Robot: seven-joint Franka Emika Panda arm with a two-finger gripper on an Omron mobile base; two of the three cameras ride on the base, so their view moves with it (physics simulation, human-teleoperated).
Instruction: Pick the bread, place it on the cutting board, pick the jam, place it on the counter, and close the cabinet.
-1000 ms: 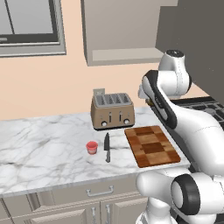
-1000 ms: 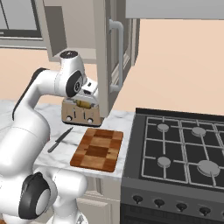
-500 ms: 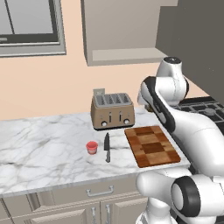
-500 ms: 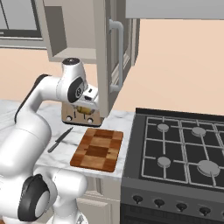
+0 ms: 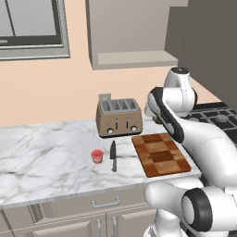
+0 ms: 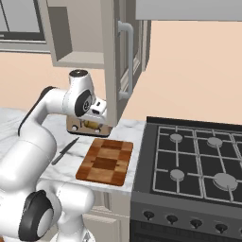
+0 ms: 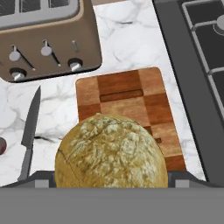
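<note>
counter (image 5: 51, 152): white marble slab with grey veins, runs from the left up to the stove; beige drawers with metal handles below.
stove (image 6: 194, 156): black gas hob with burners, butts against the counter's right end.
cabinet (image 6: 82, 33): wall cabinet above the counter, door (image 6: 124, 56) swung open toward the stove side, thin vertical handle on it.
window (image 5: 30, 23): on the wall, upper left in the left base view.
toaster (image 5: 118, 116): brown, four-slot, at the back of the counter, levers and knobs face the robot.
cutting board (image 5: 159, 154): checkered wood, flat on the counter between toaster and stove, just in front of and right of the toaster; top bare.
knife (image 5: 113, 155): dark handle, flat on the counter just left of the board, apart from it.
bread (image 7: 111, 153): round golden-brown loaf, clamped in the claw, up in the air over the near part of the board in the hand view, not touching it.
claw (image 6: 90, 125): jaws spread wide around the loaf, one each side; hangs near the toaster, under the open door.
jam (image 5: 97, 156): small red jar, upright on the counter left of the knife, near it but not touching.
</note>
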